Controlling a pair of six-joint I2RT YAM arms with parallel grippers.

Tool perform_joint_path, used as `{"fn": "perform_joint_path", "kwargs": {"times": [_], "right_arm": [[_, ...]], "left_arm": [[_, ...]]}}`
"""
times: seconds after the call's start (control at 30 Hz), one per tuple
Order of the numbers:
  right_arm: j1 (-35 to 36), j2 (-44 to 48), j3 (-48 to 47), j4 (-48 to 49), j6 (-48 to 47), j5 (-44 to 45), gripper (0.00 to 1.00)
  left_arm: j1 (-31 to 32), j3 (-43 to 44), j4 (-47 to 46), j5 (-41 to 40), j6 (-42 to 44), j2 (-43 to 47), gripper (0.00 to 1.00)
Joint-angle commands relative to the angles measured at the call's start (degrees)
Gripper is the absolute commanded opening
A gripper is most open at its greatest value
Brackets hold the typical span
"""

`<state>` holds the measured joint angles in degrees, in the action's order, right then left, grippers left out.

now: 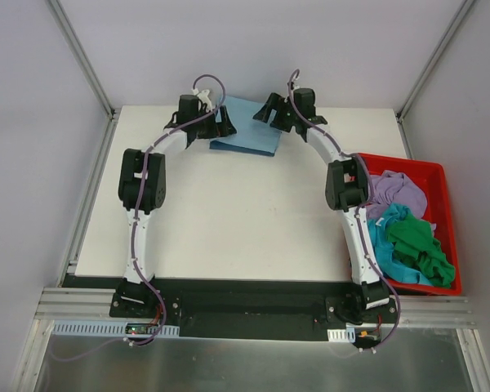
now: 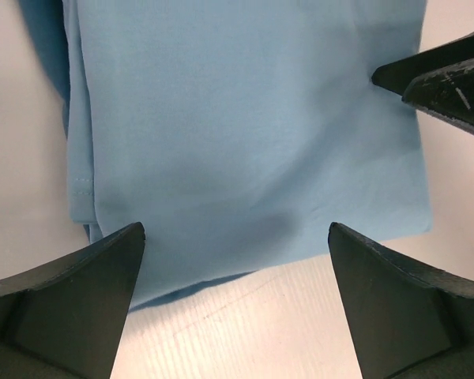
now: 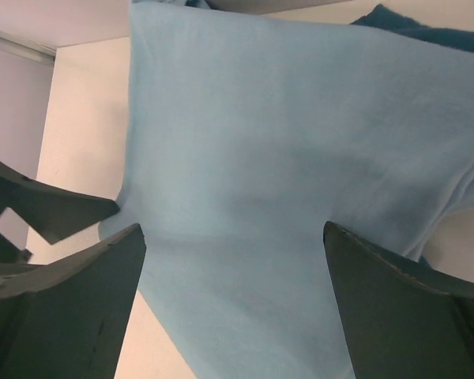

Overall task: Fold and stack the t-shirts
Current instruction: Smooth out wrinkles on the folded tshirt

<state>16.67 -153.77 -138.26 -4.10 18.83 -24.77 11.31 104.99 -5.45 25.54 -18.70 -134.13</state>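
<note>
Top external: left pincer (image 1: 215, 126) & right pincer (image 1: 271, 114), both apart, flank folded sky-blue tee (image 1: 249, 135) — red bin (image 1: 434, 173) of tees (image 1: 420, 245) rt.

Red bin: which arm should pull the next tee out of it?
Right, probably. The red bin sits at the table's right edge, beside the right arm; the left arm would have to reach across. The right gripper and left gripper both hang open over the folded light blue tee, holding nothing.

No text, label, brand, number or sign can be read in any view. The folded light-blue t-shirt (image 1: 251, 131) shows only plain fabric to both wrist cameras. The small coloured marks (image 1: 139, 329) at the arm bases are too small to read.
</note>
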Motion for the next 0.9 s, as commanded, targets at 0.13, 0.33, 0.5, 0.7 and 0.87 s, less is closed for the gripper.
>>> {"fn": "perform_joint_path", "kwargs": {"times": [0.13, 0.33, 0.5, 0.7, 0.87], "right_arm": [[-0.4, 26.3, 9.5, -11.7, -13.5, 1.3, 0.96], [-0.4, 57.7, 52.2, -1.1, -11.9, 8.8, 0.96], [-0.4, 79.5, 73.1, -4.7, -11.0, 12.6, 0.96], [-0.1, 104.1, 96.7, 1.0, -4.7, 19.7, 0.96], [0.1, 116.8, 104.6, -0.5, -0.8, 18.2, 0.96]], "left_arm": [[0.6, -1.7, 10.4, -17.0, 5.6, 24.3, 0.99], [0.6, -32.3, 11.8, -23.5, -2.1, 54.5, 0.99], [0.6, -51.0, 16.0, -27.5, -9.8, 73.5, 0.99], [0.6, -61.0, 18.1, -28.4, -11.5, 85.2, 0.99], [0.6, -60.4, 18.4, -25.6, -12.5, 86.0, 0.99]]}}
